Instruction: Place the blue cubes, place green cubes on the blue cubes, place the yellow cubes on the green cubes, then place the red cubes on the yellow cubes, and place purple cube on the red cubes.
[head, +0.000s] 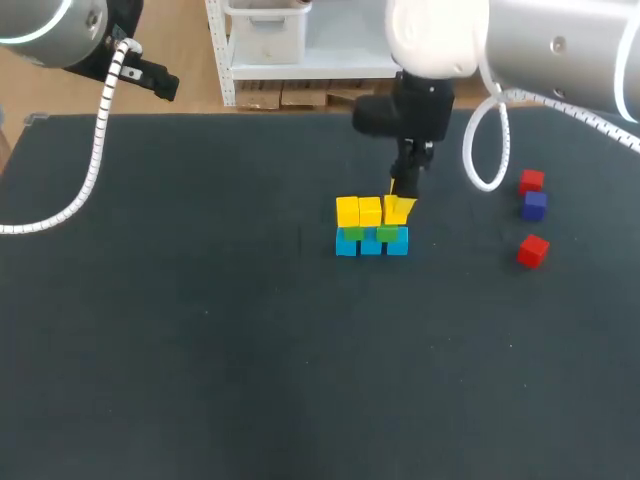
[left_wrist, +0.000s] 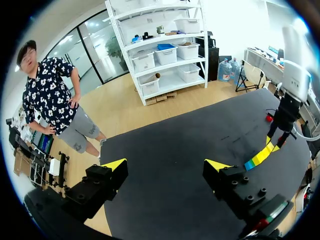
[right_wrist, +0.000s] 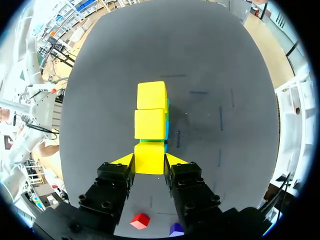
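On the tabletop (head: 200, 330), just beyond its middle, my right gripper (right_wrist: 149, 159) clamps the third yellow cube (right_wrist: 149, 156) from both sides, atop the right-end green cube (head: 388, 234) on the blue cubes (head: 371, 245). My left gripper (left_wrist: 166, 166) hangs spread wide, holding nothing. Red cubes (head: 532, 250) and the purple cube (head: 535, 205) lie near the right edge.

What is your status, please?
Right tool shut on third yellow cube at right end of stack. Left tool open, well back. Red cubes, purple cube loose at right; nothing in the way.
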